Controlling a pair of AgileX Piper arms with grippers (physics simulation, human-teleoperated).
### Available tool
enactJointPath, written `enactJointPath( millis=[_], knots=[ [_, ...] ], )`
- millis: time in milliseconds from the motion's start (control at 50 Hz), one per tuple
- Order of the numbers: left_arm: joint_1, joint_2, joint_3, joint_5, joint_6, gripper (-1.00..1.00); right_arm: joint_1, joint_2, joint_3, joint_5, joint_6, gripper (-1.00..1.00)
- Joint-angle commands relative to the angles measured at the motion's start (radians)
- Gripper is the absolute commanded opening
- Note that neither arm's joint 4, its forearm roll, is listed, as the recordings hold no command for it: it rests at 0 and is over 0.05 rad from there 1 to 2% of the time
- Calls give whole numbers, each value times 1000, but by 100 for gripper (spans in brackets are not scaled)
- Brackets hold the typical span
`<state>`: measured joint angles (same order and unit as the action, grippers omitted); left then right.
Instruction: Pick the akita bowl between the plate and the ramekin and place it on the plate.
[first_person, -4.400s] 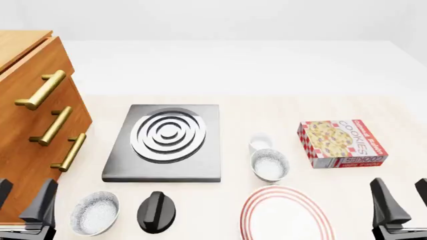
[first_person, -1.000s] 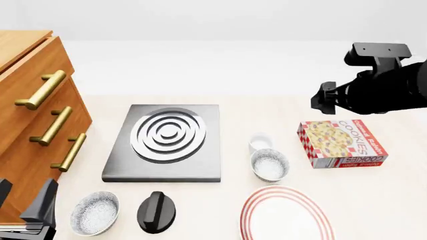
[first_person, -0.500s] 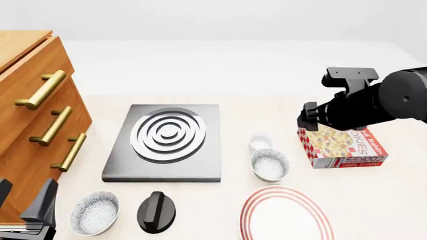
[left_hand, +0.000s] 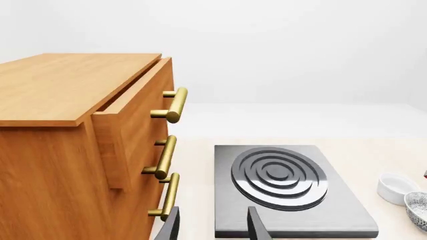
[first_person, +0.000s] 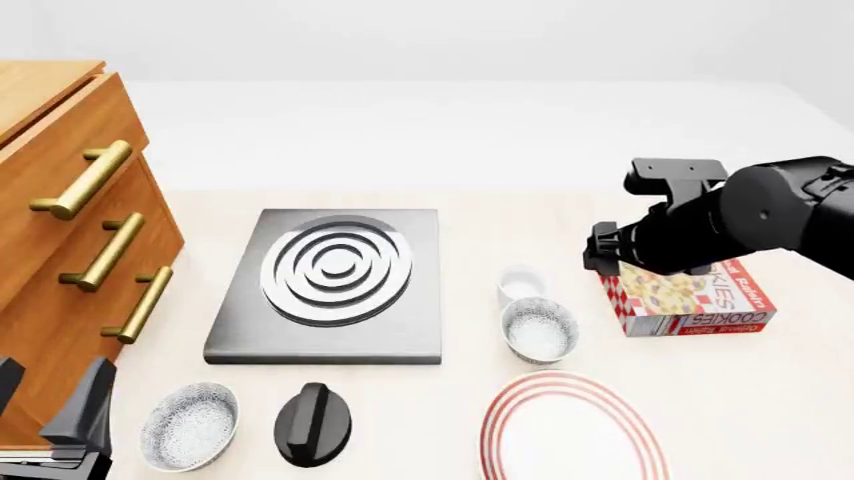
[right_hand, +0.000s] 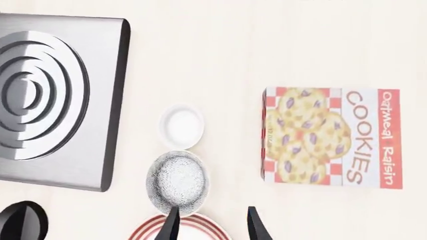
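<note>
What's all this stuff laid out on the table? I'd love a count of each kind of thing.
Speckled bowls: 2 — the akita bowl and a second speckled bowl
Ramekin: 1
Plate: 1
Stove burner: 1
Black knob: 1
Cookie box: 1
Wooden drawer cabinet: 1
Total: 8

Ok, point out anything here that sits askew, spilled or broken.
Nothing looks spilled or broken. The only oddity: the cabinet's top drawer stands slightly open. The akita bowl, ramekin and plate sit upright.
</note>
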<state>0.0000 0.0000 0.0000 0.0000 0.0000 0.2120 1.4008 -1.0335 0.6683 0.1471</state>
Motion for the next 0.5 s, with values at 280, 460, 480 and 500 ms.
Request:
enactJointPath(
  millis=[280, 460, 480, 500],
  knots=[
    [0, 0, 0, 0, 0, 100, -2, 90, -34, -53, 32, 100],
    [0, 0, 0, 0, 0, 100, -1, 122, -30, -73, 44, 100],
    [0, 0, 0, 0, 0, 100, 1, 127, -34, -73, 50, 100],
    [0, 0, 0, 0, 0, 100, -4, 128, -35, -75, 48, 100]
  ],
)
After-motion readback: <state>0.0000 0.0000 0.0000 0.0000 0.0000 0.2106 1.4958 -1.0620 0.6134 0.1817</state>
